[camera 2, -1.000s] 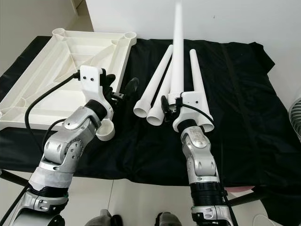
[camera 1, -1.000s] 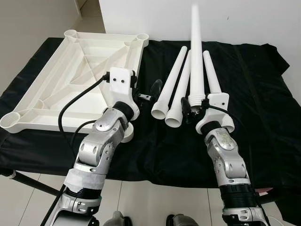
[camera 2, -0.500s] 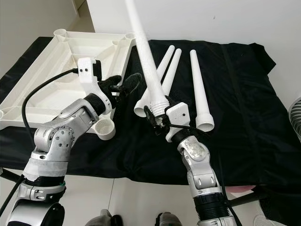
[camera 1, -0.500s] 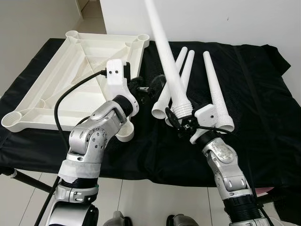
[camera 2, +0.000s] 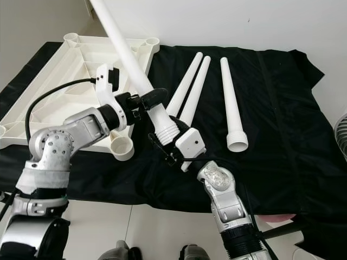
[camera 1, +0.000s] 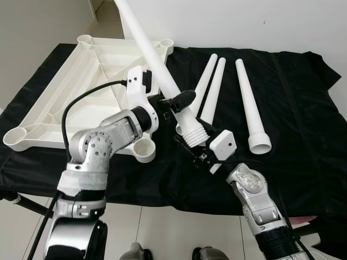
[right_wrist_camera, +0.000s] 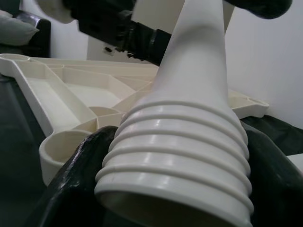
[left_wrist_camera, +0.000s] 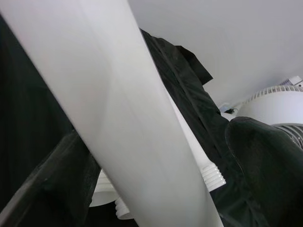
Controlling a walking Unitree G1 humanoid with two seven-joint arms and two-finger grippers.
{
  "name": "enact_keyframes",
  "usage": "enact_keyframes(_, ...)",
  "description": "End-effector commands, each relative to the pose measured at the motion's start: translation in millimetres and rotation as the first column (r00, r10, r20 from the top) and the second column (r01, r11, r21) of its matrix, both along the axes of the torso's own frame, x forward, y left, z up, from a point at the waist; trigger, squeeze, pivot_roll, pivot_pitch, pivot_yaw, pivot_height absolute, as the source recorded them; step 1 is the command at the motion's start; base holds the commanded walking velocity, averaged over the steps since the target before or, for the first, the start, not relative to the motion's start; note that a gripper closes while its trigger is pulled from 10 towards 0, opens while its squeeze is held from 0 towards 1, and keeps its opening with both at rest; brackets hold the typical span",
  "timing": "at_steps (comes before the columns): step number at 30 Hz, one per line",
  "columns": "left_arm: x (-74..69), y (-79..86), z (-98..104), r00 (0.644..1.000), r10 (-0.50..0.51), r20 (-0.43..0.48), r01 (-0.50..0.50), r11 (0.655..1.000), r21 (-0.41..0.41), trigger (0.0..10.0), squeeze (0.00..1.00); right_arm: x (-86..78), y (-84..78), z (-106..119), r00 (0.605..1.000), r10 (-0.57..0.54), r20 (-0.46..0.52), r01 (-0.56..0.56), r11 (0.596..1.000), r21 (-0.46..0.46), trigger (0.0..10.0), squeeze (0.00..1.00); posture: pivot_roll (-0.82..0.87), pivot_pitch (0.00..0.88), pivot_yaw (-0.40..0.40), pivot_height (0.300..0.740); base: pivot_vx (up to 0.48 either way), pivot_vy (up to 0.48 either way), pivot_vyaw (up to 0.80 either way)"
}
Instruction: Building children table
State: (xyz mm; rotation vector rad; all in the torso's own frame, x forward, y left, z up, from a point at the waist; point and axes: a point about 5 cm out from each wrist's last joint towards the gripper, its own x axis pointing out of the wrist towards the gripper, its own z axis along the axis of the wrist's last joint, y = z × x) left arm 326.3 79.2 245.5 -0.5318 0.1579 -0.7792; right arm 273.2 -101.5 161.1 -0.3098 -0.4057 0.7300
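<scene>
Gripping the threaded end of the table leg, the right pincer is clamped on it while the left pincer straddles its shaft, fingers apart. Best now: close the left pincer on the shaft, then let the right one release the threaded end.

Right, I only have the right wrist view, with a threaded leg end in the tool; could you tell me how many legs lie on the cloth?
Observer: Three loose legs lie on the black cloth, beyond the right tool.
Operator: Which way does the held leg lean?
Observer: The held leg tilts up toward the robot's left, over the upturned tabletop.
Operator: Where is the left tool?
Observer: The left tool is at that leg's shaft, just above the threads.
</scene>
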Motion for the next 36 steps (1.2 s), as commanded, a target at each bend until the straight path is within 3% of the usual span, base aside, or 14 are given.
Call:
enact_keyframes(1,-1.7,-0.2,8,0.986,-0.157,0.047,0.160,0.985,-0.066,10.0,0.00,-5.7,1.8,-3,0.999,0.034,0.015,-0.034,0.999,-0.025,10.0,0.00,-0.13,0.094,0.091,0.740,0.000,0.000,0.00)
enact_keyframes(8,11.4,13.4,21,0.991,-0.132,0.012,0.132,0.987,-0.087,10.0,0.00,-13.6,-4.3,-13,0.999,0.040,0.018,-0.038,0.997,-0.073,10.0,0.00,-0.14,0.094,0.093,0.740,0.000,0.000,0.00)
enact_keyframes(17,18.3,22.8,31,0.992,-0.125,-0.003,0.124,0.985,-0.117,10.0,0.00,-19.2,-13.2,-19,0.998,0.030,0.054,-0.022,0.991,-0.133,10.0,0.00,-0.14,0.095,0.098,0.740,0.000,0.000,0.00)
enact_keyframes(18,17.6,22.5,32,0.991,-0.131,-0.003,0.130,0.984,-0.126,6.6,0.00,-19.4,-14.0,-19,0.998,0.029,0.057,-0.021,0.991,-0.136,10.0,0.00,-0.14,0.095,0.101,0.740,0.000,0.000,0.00)
enact_keyframes(19,17.1,21.9,32,0.991,-0.135,-0.007,0.133,0.982,-0.132,0.9,0.00,-18.8,-14.3,-19,0.998,0.025,0.062,-0.017,0.991,-0.135,10.0,0.00,-0.14,0.095,0.101,0.740,0.000,0.000,0.00)
enact_keyframes(21,17.1,21.7,32,0.990,-0.138,-0.012,0.135,0.981,-0.137,0.9,0.00,-18.3,-14.5,-19,0.998,0.023,0.067,-0.014,0.991,-0.132,10.0,0.00,-0.14,0.095,0.101,0.740,0.000,0.000,0.00)
enact_keyframes(22,16.6,21.4,32,0.990,-0.143,-0.012,0.140,0.980,-0.143,0.0,0.00,-18.2,-14.1,-18,0.997,0.021,0.074,-0.011,0.991,-0.132,10.0,0.00,-0.14,0.098,0.100,0.740,0.000,0.000,0.00)
enact_keyframes(36,17.8,24.3,38,0.991,-0.131,-0.010,0.127,0.972,-0.196,0.0,0.00,-16.0,-15.3,-15,0.997,0.021,0.070,-0.014,0.995,-0.102,10.0,0.00,-0.13,0.102,0.091,0.740,0.000,0.000,0.00)
